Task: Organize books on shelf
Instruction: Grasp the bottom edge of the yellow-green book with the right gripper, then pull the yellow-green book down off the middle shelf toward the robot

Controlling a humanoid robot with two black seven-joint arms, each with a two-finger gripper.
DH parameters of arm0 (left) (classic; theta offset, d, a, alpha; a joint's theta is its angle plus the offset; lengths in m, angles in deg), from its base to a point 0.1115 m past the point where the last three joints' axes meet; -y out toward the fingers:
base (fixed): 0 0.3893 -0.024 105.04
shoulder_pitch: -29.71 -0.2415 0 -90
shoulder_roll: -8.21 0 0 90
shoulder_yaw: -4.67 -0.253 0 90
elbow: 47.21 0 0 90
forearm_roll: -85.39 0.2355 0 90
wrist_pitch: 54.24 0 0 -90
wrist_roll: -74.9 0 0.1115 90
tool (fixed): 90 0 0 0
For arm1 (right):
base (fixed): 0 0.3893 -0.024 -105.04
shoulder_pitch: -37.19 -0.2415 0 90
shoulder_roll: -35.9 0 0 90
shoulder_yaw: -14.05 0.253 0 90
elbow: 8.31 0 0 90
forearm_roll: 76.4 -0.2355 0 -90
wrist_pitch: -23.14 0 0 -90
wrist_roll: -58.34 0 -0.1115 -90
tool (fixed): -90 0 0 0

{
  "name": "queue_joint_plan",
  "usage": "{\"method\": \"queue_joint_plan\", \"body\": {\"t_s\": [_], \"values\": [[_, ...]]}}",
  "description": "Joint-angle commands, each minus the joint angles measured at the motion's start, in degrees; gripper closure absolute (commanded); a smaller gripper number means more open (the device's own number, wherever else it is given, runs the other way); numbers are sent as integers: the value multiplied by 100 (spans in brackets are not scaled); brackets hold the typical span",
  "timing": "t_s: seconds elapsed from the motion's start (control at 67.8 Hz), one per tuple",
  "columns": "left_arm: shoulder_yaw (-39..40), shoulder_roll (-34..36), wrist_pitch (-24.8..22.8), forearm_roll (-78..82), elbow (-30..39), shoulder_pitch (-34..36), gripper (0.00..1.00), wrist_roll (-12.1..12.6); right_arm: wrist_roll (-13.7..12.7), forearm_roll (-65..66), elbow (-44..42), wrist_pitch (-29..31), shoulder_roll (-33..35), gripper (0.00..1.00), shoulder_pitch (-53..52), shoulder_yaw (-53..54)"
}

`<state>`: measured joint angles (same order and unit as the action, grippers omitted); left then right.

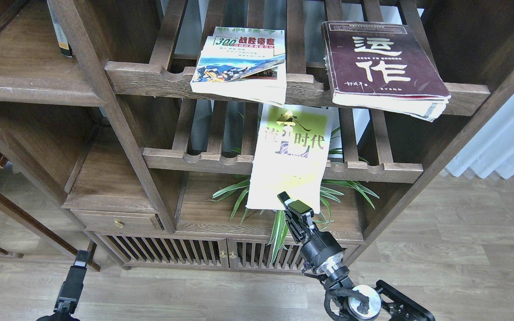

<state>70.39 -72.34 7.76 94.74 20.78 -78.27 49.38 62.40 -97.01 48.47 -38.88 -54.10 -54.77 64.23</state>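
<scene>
The thin yellow-green book point(290, 156) lies tilted across the front rail of the lower slatted rack point(194, 158), its top edge tucked under the upper slatted rack point(150, 76). My right gripper point(289, 203) is shut on its lower edge. The white "300" book point(239, 62) and the thick maroon book point(384, 62) lie flat on the upper rack and overhang its front rail. Solid dark-brown shelf boards are at the upper left point(20, 76) and mid left point(109, 178). My left gripper point(78, 263) is low at the left, seen end-on.
A green plant point(239, 196) sits on the board under the lower rack, behind the held book. A book spine point(60, 31) stands on the upper-left board. A small drawer point(114, 220) and slatted cabinet doors point(176, 254) are below. Wood floor is in front.
</scene>
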Motion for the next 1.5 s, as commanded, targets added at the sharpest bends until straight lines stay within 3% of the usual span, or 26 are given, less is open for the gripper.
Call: {"method": "queue_joint_plan", "body": {"t_s": [0.0, 0.531, 0.988, 1.12, 1.165, 1.179, 1.268, 1.489], "values": [[-6, 4, 0, -12, -14, -12, 0, -6, -63, 14, 421, 2, 0, 99, 476, 9], [-560, 13, 0, -12, -84, -21, 0, 21, -195, 242, 589, 2, 0, 99, 1944, -96], [-691, 31, 0, -38, -137, -38, 0, -15, -239, 234, 571, 2, 0, 98, 2226, -289], [-920, 13, 0, -214, -304, -21, 0, 12, -511, 242, 545, 2, 0, 98, 2173, -527], [-1043, 22, 0, -337, -313, -3, 0, 29, -774, 242, 518, 2, 0, 98, 2138, -614], [-1165, 31, 0, -468, -313, 6, 0, 47, -992, 234, 492, 2, 9, 98, 2112, -693], [-1464, 66, 0, -802, -313, 15, 0, 82, -1284, 234, 457, 2, 62, 98, 1980, -843], [-1913, 136, 0, -1375, -295, 94, 0, 170, -1390, 234, 360, 2, 79, 97, 1699, -1203]]}}
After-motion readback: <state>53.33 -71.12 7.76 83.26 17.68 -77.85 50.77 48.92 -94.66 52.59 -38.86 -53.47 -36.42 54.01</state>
